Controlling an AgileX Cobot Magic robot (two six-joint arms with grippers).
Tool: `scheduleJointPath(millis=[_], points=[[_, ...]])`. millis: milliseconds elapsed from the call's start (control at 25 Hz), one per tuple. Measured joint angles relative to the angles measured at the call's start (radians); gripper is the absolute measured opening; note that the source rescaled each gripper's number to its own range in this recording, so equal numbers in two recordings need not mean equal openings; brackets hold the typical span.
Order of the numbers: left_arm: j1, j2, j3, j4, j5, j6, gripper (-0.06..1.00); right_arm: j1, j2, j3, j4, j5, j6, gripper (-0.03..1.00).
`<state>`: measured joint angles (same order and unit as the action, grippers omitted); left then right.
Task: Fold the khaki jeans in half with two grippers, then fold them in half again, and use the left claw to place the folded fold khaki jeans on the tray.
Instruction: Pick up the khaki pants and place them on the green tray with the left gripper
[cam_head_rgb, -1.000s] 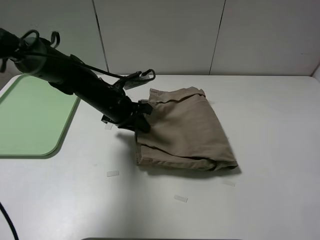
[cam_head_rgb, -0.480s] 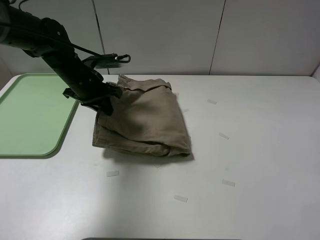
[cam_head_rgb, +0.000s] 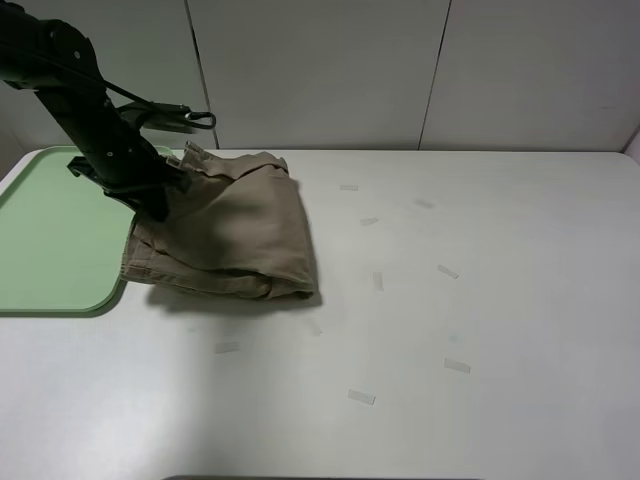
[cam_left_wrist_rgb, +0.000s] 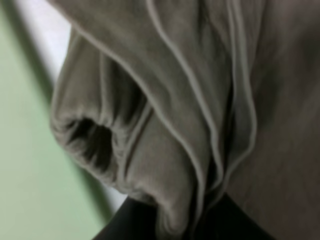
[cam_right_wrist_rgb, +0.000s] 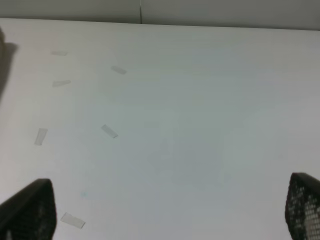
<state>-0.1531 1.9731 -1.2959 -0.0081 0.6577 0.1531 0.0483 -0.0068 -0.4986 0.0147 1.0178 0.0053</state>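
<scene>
Exterior high view evenly lit, sharp; soft shadow under khaki jeans (cam_head_rgb: 225, 235) falls toward near edge of counter (cam_head_rgb: 480, 300) — no glare. Left wrist view dim, cloth close and blurred. Right wrist view bright, washed out — pincer tips unfocused.

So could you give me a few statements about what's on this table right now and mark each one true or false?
1. The left gripper is clamped on the folded shorts. True.
2. The shorts lie fully on the green tray. False: only their edge reaches its rim.
3. The right gripper holds cloth. False: it is open over bare table.
4. Small tape strips dot the table. True.
</scene>
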Motion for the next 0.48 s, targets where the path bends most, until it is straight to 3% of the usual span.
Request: scheduleJointPath(millis=[200, 480], points=[[0.054, 0.000, 0.000, 0.069, 0.014, 0.069, 0.06, 0.000, 0.000, 0.000, 0.001, 0.000, 0.000, 1.00], [0.120, 0.000, 0.000, 0.076, 0.036, 0.327, 0.06, 0.000, 0.000, 0.000, 0.002, 0.000, 0.000, 1.00]])
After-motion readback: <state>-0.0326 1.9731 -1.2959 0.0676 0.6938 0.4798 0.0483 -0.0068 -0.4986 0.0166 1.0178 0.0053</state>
